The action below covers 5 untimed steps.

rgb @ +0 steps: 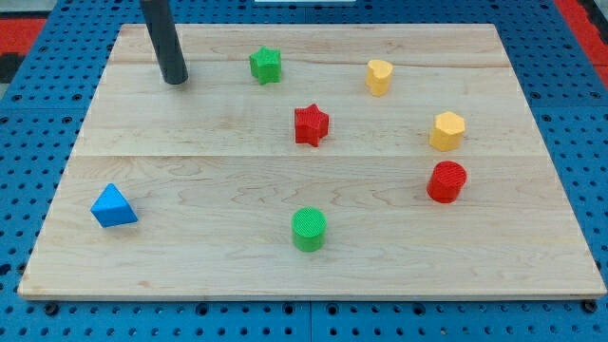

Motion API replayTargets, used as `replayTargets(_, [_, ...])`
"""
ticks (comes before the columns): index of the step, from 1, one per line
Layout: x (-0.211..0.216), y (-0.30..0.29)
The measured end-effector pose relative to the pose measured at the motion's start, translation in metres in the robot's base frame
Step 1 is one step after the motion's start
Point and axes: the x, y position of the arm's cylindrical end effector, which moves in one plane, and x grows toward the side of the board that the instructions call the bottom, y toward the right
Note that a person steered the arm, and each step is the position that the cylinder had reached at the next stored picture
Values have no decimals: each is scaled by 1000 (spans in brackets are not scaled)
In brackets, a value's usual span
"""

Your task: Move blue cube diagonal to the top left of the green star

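Blue block point(113, 207), shape pyramid-like rather than clearly cubic, sits near the counter's point(190, 256) lower left edge. Green star point(266, 65) at top, well apart from it. My tip point(175, 80) rests left of the green star, touching neither. No pincer fitted; state not applicable. Red star point(311, 124) mid-counter, green cylinder point(309, 229) below it.

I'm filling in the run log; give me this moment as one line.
tip: top left, left of green star | blue block: bottom left, untouched, far from tip | move: not done
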Motion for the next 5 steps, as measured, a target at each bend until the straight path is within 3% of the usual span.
replayTargets(1, [3, 0])
replayTargets(3, [-39, -85])
replayTargets(4, [-30, -82])
replayTargets(5, [14, -62])
